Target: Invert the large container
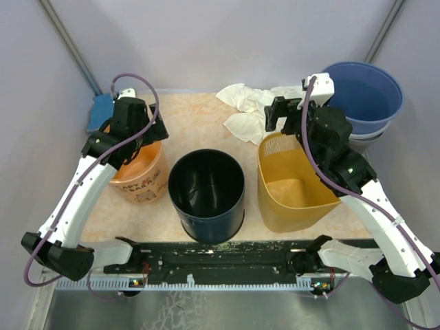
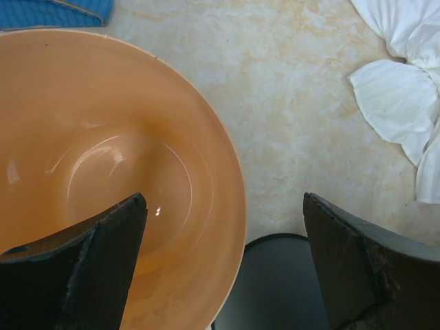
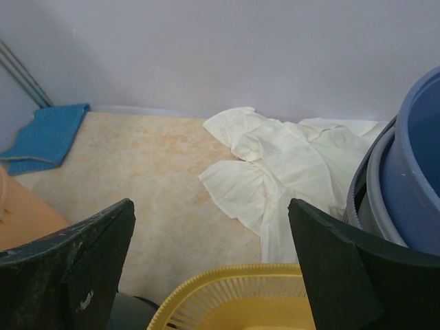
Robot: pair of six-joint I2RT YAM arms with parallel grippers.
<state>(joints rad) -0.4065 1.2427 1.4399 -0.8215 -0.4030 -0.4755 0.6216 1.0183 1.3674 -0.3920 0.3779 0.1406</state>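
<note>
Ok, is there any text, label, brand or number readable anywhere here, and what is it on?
Orange bucket: dark printed lettering on its outer wall, too small and blurred to read in full.
Black container, yellow basket, blue tub, white cloth, blue cloth: no print visible in any view.

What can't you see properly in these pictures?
- Orange bucket: in the top view, the left arm covers part of its opening, and its writing is too small to read in full.
- Blue bucket: in the right wrist view, cut off by the right edge.
- Black bin: in the left wrist view, only a sliver shows above the bottom edge.
</note>
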